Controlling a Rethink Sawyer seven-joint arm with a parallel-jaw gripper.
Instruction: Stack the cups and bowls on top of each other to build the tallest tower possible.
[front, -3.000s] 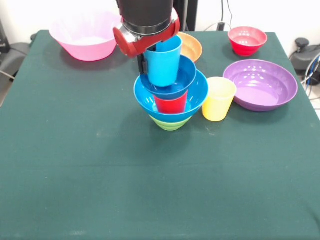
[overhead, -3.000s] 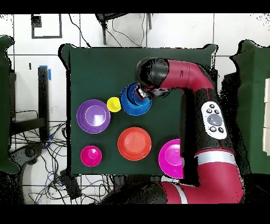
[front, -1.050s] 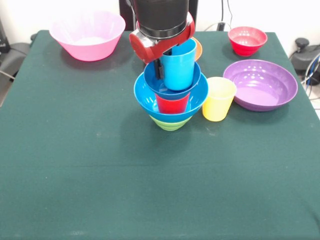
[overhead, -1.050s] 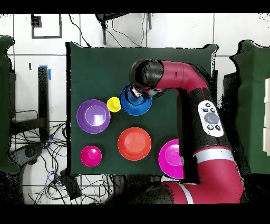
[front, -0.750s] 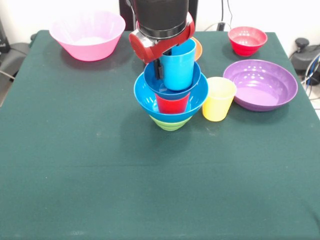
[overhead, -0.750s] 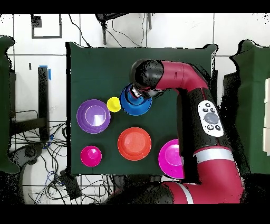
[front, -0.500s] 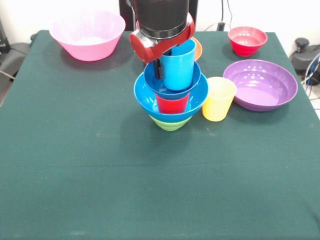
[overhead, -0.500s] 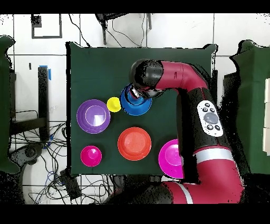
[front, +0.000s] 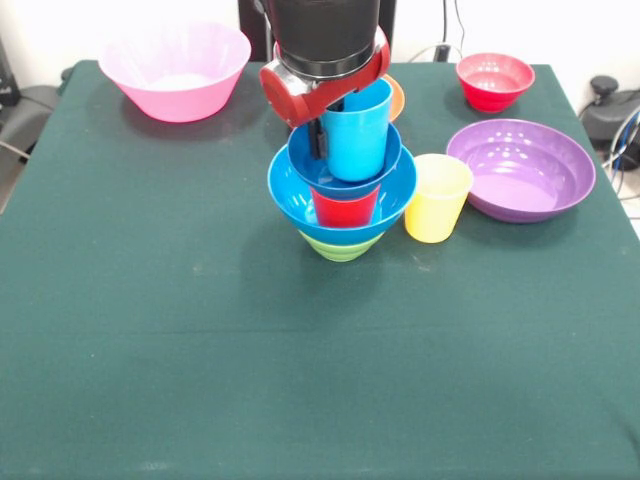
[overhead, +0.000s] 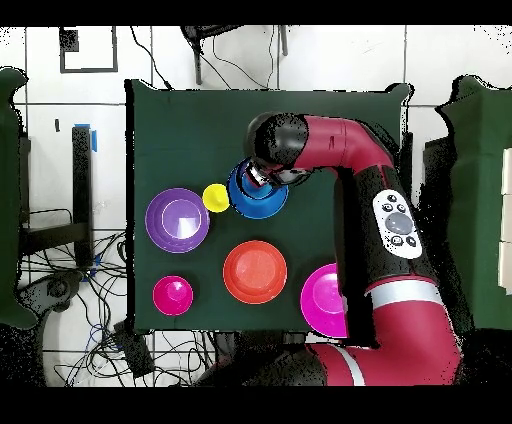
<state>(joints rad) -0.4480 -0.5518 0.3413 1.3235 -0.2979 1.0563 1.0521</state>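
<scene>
The gripper (front: 322, 128) hangs over the top of the tower (front: 342, 195), with one dark finger (front: 318, 135) down the outside of the sky-blue cup (front: 355, 130); the other is hidden, so whether it clamps the cup wall or stands slack cannot be told. The cup sits upright in the small blue bowl (front: 302, 160), which rests on the red cup (front: 344, 206) inside the large blue bowl (front: 288, 196), all on the green bowl (front: 341, 247) at the table's middle.

That makes five pieces up, by the look of it, and five left on the green table (front: 300, 380). The yellow cup (front: 436, 197) stands just beside the tower (almost touching the large blue bowl's rim). The purple bowl (front: 520, 168), the small red bowl (front: 494, 80), the pink bowl (front: 176, 68) and the orange bowl (front: 392, 96), half hidden behind the arm, lie apart. The task is about half done.
</scene>
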